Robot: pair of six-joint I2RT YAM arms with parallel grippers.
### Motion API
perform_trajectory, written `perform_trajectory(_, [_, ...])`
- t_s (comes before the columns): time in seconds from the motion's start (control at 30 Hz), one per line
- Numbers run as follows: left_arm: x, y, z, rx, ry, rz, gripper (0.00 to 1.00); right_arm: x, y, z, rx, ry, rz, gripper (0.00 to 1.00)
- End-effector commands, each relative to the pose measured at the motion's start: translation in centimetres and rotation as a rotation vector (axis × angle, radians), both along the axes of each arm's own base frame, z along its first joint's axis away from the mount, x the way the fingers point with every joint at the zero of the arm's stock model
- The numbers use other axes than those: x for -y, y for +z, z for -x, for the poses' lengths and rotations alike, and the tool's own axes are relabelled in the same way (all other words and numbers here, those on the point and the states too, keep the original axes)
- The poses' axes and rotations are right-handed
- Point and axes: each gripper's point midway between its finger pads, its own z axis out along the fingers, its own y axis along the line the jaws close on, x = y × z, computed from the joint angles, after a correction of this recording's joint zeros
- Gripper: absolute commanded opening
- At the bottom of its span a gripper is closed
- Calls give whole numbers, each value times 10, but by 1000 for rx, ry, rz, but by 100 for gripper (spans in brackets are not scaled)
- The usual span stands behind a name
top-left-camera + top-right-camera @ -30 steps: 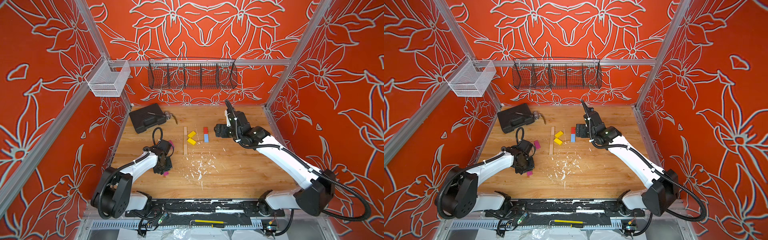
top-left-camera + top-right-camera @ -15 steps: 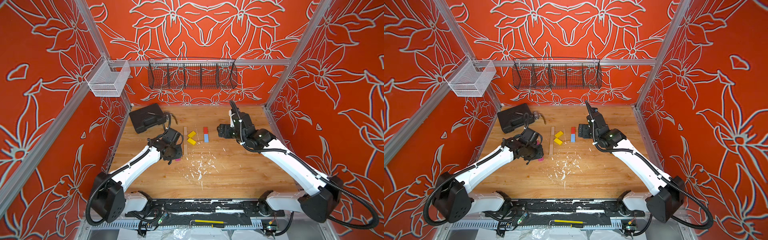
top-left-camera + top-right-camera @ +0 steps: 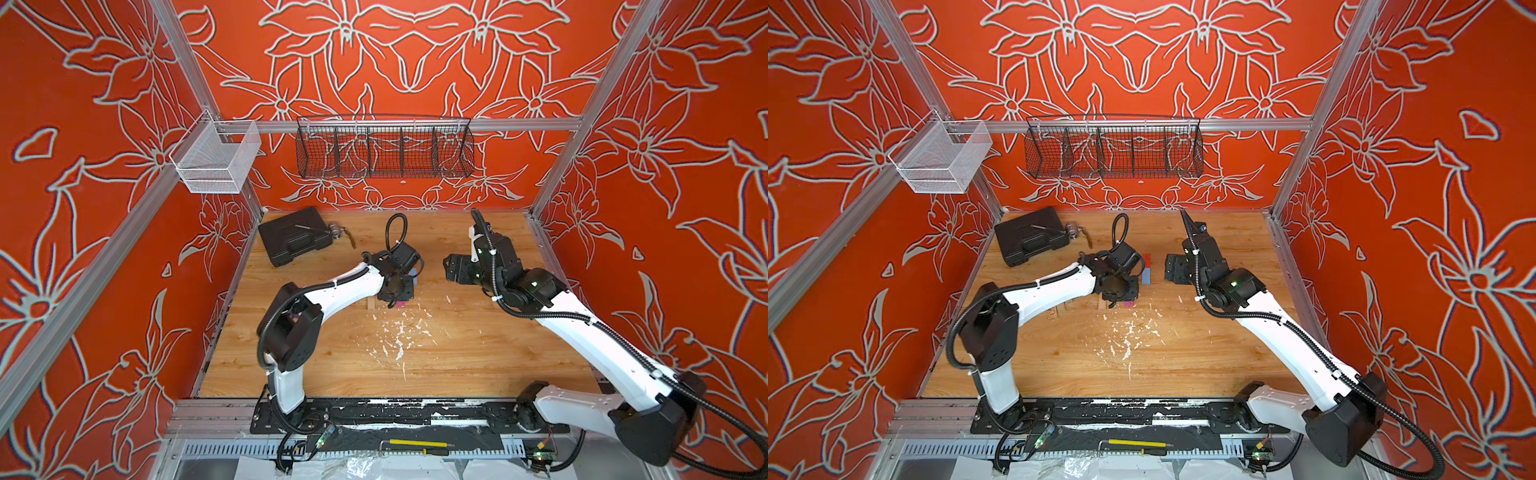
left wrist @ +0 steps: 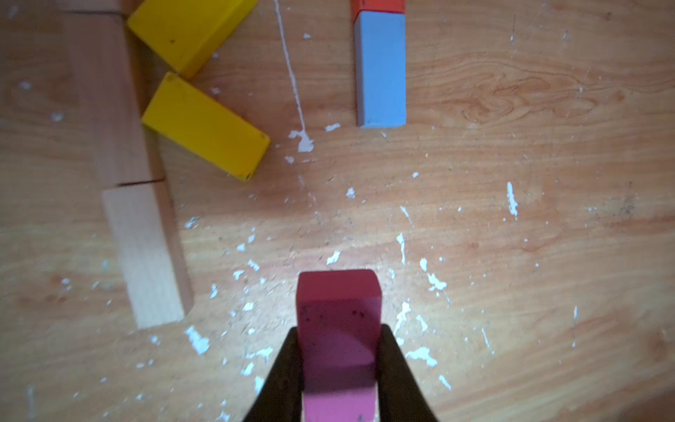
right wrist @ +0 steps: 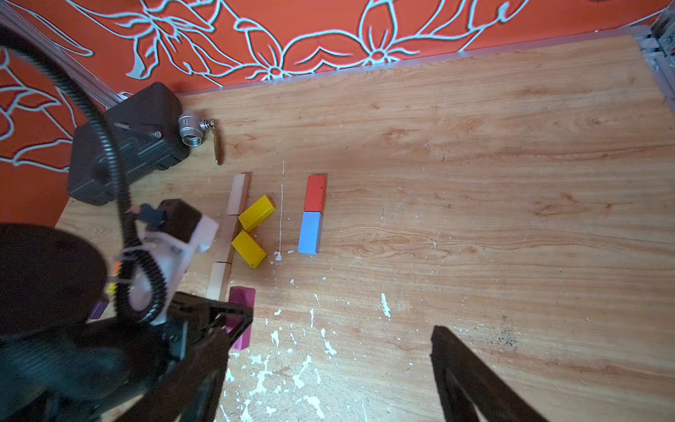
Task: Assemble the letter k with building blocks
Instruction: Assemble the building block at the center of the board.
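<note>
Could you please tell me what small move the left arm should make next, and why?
Probably shift the magenta block into line at the free end of the blue block. The left gripper grips the magenta block short of there, and the blue block and red block lie end to end like an unfinished stem.

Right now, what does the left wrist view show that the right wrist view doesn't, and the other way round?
Only the left wrist view: both left fingers pressed against the sides of the magenta block.
Only the right wrist view: the black case, the metal valve beside it, the whole red block, and the right fingers spread wide, holding nothing.
Both: the two yellow blocks, the blue block, the pale wood bars and the magenta block itself.
</note>
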Motion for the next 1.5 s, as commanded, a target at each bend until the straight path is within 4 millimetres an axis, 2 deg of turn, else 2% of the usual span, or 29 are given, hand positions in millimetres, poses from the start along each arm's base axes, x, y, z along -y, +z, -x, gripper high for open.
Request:
perform_trajectory(0.0, [12, -16, -8, -12, 6, -35, 18, 12, -3, 4, -8, -50, 7, 88])
perform_trajectory(0.2, [33, -41, -24, -39, 6, -50, 18, 15, -6, 7, -13, -59, 0, 88])
perform_trajectory(0.43, [36, -62, -34, -57, 5, -105, 19, 18, -6, 12, -9, -69, -11, 88])
perform_trajectory(0.63, [35, -66, -35, -59, 15, -114, 27, 20, -4, 13, -1, -74, -16, 88])
perform_trajectory(0.8, [35, -64, -35, -61, 21, -112, 29, 21, -4, 15, 0, -74, -16, 88])
perform_trajectory(1.03, [38, -50, -35, -48, 21, -88, 32, 24, -4, 17, 4, -85, -17, 88])
perform_trajectory(1.17, [41, -37, -36, -29, 19, -61, 43, 24, -5, 18, -2, -85, -24, 89])
perform_trajectory(1.23, [41, -29, -36, -19, 17, -52, 43, 24, -4, 18, -2, -86, -31, 89])
perform_trajectory(1.33, [42, -12, -35, 6, 15, -20, 44, 25, -3, 19, 2, -91, -34, 89])
perform_trajectory(1.47, [36, 30, -31, 92, 23, 49, 44, 25, -3, 19, -1, -102, -45, 89])
